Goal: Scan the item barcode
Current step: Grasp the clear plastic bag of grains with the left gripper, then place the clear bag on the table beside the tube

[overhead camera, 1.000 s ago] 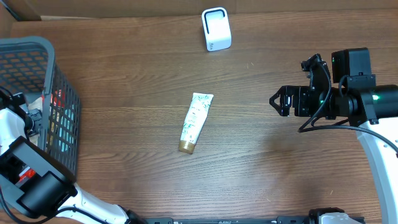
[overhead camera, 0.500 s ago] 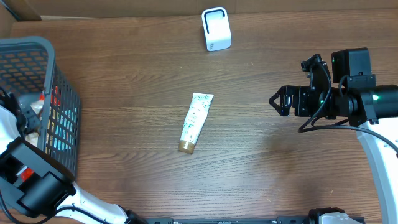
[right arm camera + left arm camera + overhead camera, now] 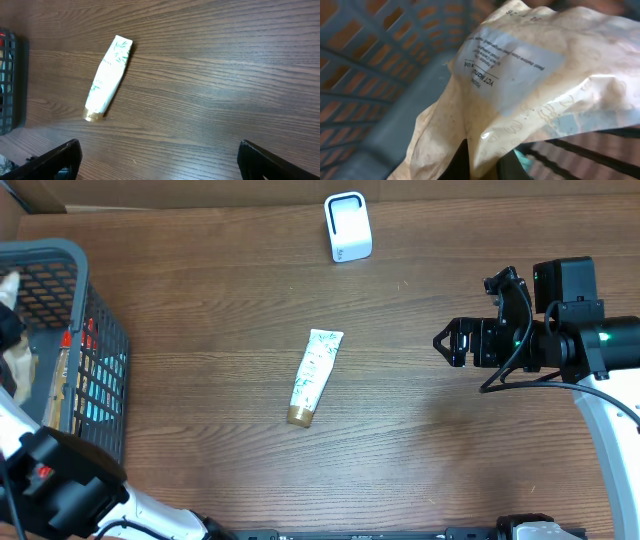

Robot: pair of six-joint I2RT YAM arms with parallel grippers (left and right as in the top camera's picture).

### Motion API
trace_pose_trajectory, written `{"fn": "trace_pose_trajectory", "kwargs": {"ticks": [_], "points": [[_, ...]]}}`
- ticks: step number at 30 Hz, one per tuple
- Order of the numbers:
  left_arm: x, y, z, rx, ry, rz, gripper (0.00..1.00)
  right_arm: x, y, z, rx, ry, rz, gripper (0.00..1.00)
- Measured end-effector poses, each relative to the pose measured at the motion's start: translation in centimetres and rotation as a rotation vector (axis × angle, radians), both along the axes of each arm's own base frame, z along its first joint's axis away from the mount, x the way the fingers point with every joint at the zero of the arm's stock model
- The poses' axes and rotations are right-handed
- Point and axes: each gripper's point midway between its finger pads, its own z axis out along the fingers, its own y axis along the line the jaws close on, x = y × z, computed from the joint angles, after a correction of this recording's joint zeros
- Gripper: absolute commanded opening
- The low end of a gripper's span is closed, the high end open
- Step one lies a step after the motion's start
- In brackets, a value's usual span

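My left gripper [image 3: 485,162] is raised above the grey basket [image 3: 100,330] and shut on a tan paper pouch [image 3: 530,85], pinching its lower edge. The pouch carries a pale printed label [image 3: 507,67] and fills most of the left wrist view. In the overhead view a bit of the pouch [image 3: 18,365] shows at the basket's left side. My right gripper [image 3: 475,315] hangs wide open over the table's right side with nothing between its fingers [image 3: 55,160]. A white scanner [image 3: 347,227] stands at the far edge.
A white tube with green leaf print and a gold cap [image 3: 314,376] lies at the table's middle, cap toward the front; the right wrist view shows the tube [image 3: 107,75] too. Other items lie in the basket. Cardboard lines the far edge.
The left gripper has closed on the tan pouch inside the basket and risen with it. The right arm and the tube have not moved.
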Motion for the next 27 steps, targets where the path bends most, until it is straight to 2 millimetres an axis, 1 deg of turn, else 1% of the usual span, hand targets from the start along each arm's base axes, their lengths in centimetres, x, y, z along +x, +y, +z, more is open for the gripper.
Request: {"fn": "trace_pose_trajectory", "kwargs": {"ticks": [2,5,7,8,9,10,11,13,14,16,17,18,19,20,22,24,25,26,27], "points": [[0.3,-1.0,2.4,-0.012,-0.059,-0.016,0.04,0.0,0.0,0.0,0.001,0.0,0.0,1.0],[0.0,-2.7,6.9,0.005,-0.148,-0.044,0.04,0.0,0.0,0.0,0.0,0.0,0.0,1.0],[-0.5,-4.4,10.5,0.038,-0.211,-0.066,0.04,0.0,0.0,0.0,0.001,0.0,0.0,1.0],[-0.8,-5.5,11.9,0.054,-0.236,-0.079,0.04,0.0,0.0,0.0,0.0,0.0,0.0,1.0],[-1.1,-6.7,13.5,0.069,-0.261,-0.095,0.04,0.0,0.0,0.0,0.001,0.0,0.001,1.0],[-1.6,-9.0,15.6,0.091,-0.295,-0.13,0.04,0.0,0.0,0.0,0.0,-0.001,0.0,1.0],[-1.7,-10.8,16.8,0.1,-0.317,-0.163,0.04,0.0,0.0,0.0,0.001,0.0,0.0,1.0],[-2.0,-14.3,18.4,0.103,-0.343,-0.23,0.04,0.0,0.0,0.0,0.0,0.0,0.0,1.0],[-2.1,-16.8,19.0,0.093,-0.349,-0.283,0.04,0.0,0.0,0.0,0.0,0.0,0.0,1.0],[-2.0,-20.5,19.0,0.059,-0.34,-0.373,0.04,0.0,0.0,0.0,0.0,-0.001,0.0,1.0],[-1.7,-23.3,18.5,0.025,-0.319,-0.448,0.04,0.0,0.0,0.0,0.001,-0.001,0.0,1.0],[-1.3,-25.0,18.0,0.007,-0.305,-0.495,0.04,0.0,0.0,0.0,0.001,0.0,0.0,1.0],[-0.8,-27.1,17.1,-0.019,-0.275,-0.554,0.04,0.0,0.0,0.0,0.0,-0.002,0.0,1.0],[-0.5,-28.5,16.5,-0.034,-0.253,-0.591,0.04,0.0,0.0,0.0,0.0,-0.001,0.0,1.0],[0.2,-32.2,14.6,-0.073,-0.2,-0.692,0.04,0.0,0.0,0.0,0.0,0.0,0.0,1.0],[0.4,-35.5,12.0,-0.108,-0.126,-0.764,0.04,0.0,0.0,0.0,0.0,0.0,0.0,1.0],[0.5,-37.7,9.7,-0.122,-0.063,-0.803,0.04,0.0,0.0,0.0,0.0,-0.001,0.0,1.0],[0.6,-38.8,8.1,-0.12,-0.019,-0.815,0.04,0.0,0.0,0.0,0.0,0.0,0.0,1.0],[0.5,-40.1,5.1,-0.107,0.064,-0.812,0.04,0.1,0.0,0.0,0.0,-0.003,0.0,1.0]]}}
